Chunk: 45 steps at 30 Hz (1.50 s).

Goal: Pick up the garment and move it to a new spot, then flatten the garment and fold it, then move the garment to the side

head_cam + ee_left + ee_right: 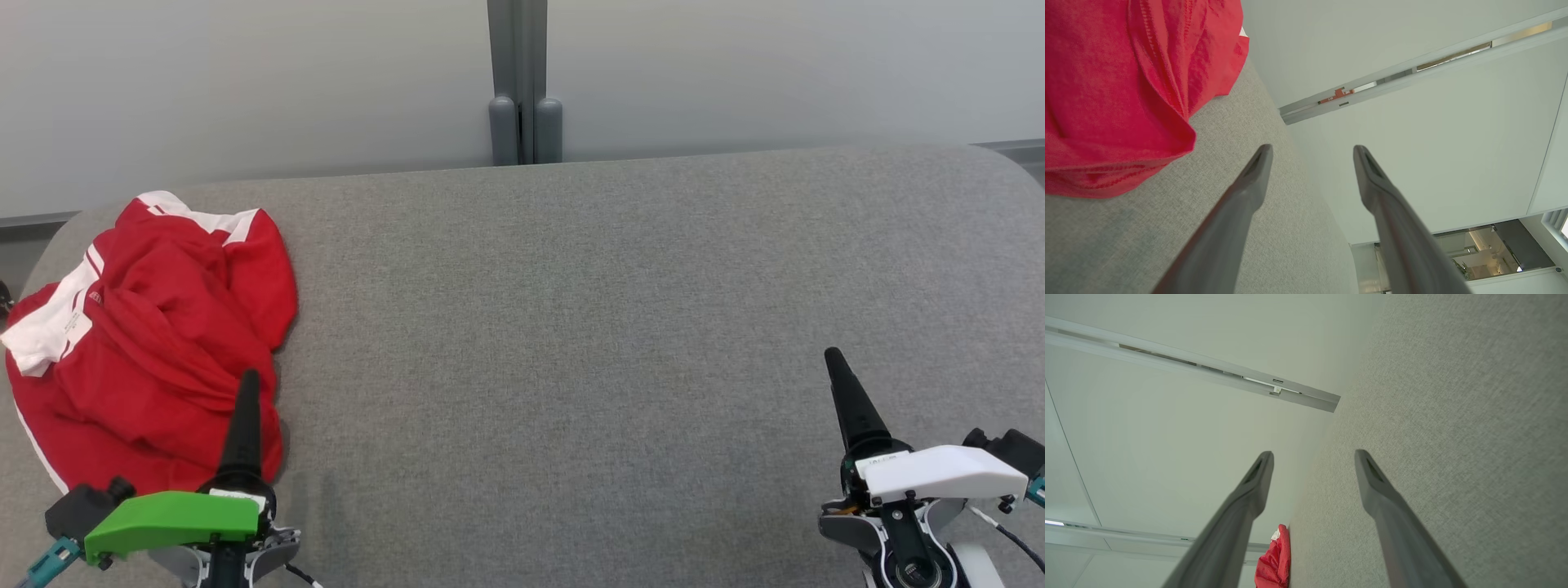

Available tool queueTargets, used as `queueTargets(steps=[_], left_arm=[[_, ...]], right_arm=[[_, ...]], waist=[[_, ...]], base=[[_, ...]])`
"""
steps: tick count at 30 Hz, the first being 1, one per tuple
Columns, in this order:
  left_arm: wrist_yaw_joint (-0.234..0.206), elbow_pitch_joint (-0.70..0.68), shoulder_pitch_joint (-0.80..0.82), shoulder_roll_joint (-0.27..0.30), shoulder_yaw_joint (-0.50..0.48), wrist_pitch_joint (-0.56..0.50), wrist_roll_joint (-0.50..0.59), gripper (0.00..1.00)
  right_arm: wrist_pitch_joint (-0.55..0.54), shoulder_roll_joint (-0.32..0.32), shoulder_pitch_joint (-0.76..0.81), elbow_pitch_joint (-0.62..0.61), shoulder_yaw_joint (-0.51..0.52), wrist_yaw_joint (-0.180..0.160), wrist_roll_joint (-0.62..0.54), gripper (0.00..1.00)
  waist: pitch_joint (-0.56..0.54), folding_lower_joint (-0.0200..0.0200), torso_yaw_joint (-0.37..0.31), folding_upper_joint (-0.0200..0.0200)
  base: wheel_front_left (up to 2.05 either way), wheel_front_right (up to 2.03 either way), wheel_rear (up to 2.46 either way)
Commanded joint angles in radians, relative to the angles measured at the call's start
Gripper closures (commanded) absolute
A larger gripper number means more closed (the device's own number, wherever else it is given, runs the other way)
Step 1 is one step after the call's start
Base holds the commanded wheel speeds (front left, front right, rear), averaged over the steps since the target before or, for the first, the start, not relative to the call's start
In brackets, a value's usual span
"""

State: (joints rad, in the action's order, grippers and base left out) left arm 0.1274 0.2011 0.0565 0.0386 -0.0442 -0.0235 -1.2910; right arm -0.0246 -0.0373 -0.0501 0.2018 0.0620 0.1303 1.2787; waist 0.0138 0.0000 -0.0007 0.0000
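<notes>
Head high, wrists low; common garment [155, 343]

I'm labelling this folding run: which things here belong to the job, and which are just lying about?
Job: red garment, crumpled; left gripper, open by it; right gripper, open; grey table under them.
Just there: grey post behind the table; pale wall.

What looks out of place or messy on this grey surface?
The red and white garment lies crumpled in a heap at the left end of the grey surface. The left gripper and right gripper are open and empty; nothing else stands out.
</notes>
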Motion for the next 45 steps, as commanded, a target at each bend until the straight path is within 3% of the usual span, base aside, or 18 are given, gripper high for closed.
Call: queueTargets(steps=[1, 13, 32, 45], left_arm=[[0.002, -0.033, 0.029, 0.005, 0.014, 0.012, 0.062, 0.00], [-0.009, -0.084, 0.026, 0.007, 0.064, 0.059, 0.308, 0.00], [-0.037, -0.110, 0.024, 0.009, 0.121, 0.123, 0.581, 0.00], [-0.034, -0.108, 0.014, 0.014, 0.143, 0.161, 0.734, 0.00]], right_arm=[[0.012, -0.006, -0.009, -0.034, -0.009, 0.000, -0.060, 0.00], [0.061, -0.007, -0.002, -0.079, -0.059, 0.000, -0.326, 0.00], [0.124, -0.009, 0.015, -0.126, -0.096, 0.000, -0.574, 0.00], [0.161, -0.011, 0.023, -0.133, -0.140, 0.000, -0.727, 0.00]], waist=[[0.001, 0.0000, 0.000, 0.0000], [0.005, 0.0000, -0.001, 0.0000], [0.006, 0.0000, 0.000, 0.0000], [0.002, 0.0000, -0.014, 0.0000]], base=[[0.00, 0.00, 0.00], [0.00, 0.00, 0.00], [0.00, 0.00, 0.00], [0.00, 0.00, 0.00]])
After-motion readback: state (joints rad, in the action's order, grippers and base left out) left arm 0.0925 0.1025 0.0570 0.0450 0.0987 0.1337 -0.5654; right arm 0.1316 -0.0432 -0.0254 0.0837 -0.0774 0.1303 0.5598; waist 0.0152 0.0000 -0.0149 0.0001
